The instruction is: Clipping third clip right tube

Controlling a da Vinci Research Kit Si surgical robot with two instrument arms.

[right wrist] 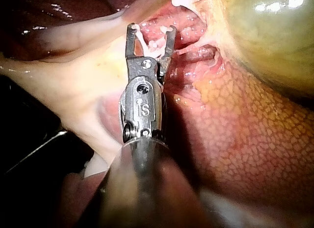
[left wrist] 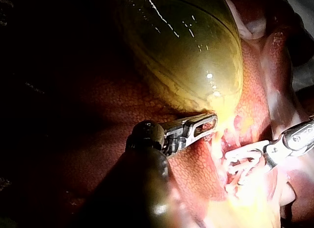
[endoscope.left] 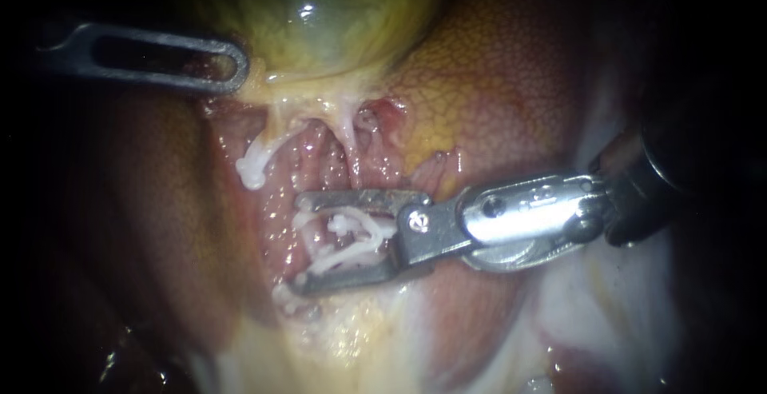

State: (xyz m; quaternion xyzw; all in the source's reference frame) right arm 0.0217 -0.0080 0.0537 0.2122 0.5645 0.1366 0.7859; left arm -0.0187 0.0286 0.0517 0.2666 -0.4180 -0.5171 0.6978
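Observation:
My right instrument comes in from the right. Its jaws stand open with an open white clip held between them. The right wrist view shows the same open jaws holding the white clip. A further white clip sits up and to the left on the tissue. My left instrument enters from the upper left, its slotted jaws shut on the lower edge of the green-yellow gallbladder, as the left wrist view also shows.
Mottled orange-red liver lies to the right of the gallbladder and behind the right instrument. Pale yellow fatty tissue spreads below the jaws. White membrane lies under the right shaft.

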